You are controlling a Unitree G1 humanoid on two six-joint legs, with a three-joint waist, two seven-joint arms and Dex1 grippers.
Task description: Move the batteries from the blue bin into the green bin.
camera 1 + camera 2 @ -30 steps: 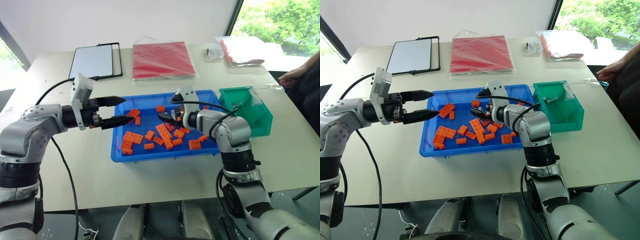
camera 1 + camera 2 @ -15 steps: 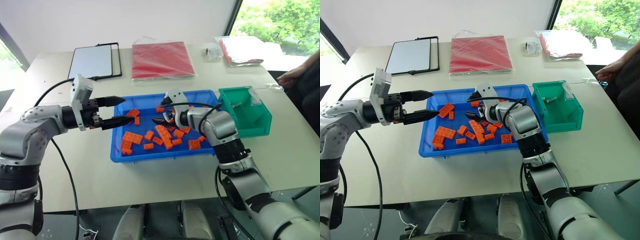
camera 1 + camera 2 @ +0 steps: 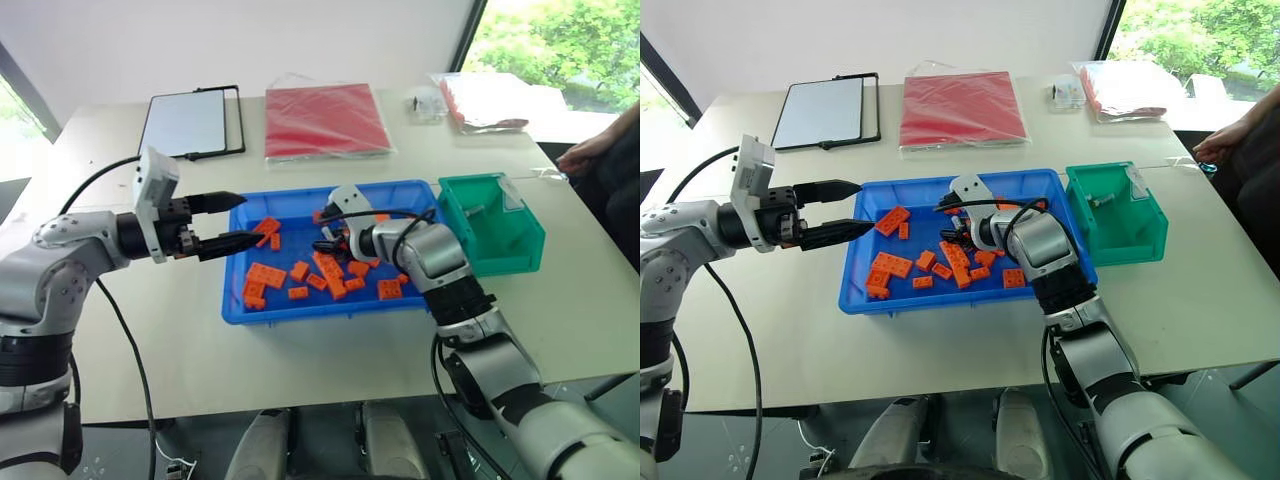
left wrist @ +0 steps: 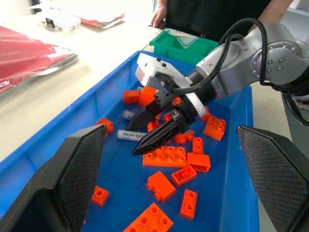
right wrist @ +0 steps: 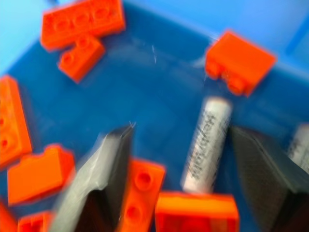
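Observation:
The blue bin (image 3: 310, 312) lies mid-table, scattered with orange bricks (image 3: 266, 274). My right gripper (image 3: 322, 243) reaches down into its middle, fingers open with a modest gap. In the right wrist view a silver battery (image 5: 207, 145) lies on the bin floor between the fingers (image 5: 112, 179), untouched, beside an orange brick; a second battery (image 5: 301, 140) shows at the edge. The left wrist view shows the same battery (image 4: 130, 135) at the right gripper's tips (image 4: 131, 141). My left gripper (image 3: 238, 220) hovers open over the bin's left rim. The green bin (image 3: 495, 225) stands right of the blue one, with a small silver cylinder (image 3: 1100, 200) inside.
Behind the bins lie a red flat packet (image 3: 328, 120), a black-framed tablet (image 3: 190, 122) and clear packets (image 3: 480, 100). A person's hand (image 3: 590, 150) rests at the table's right edge.
My right gripper has sunk lower and moved left inside the blue bin, and its fingers have narrowed. The left arm has stayed still.

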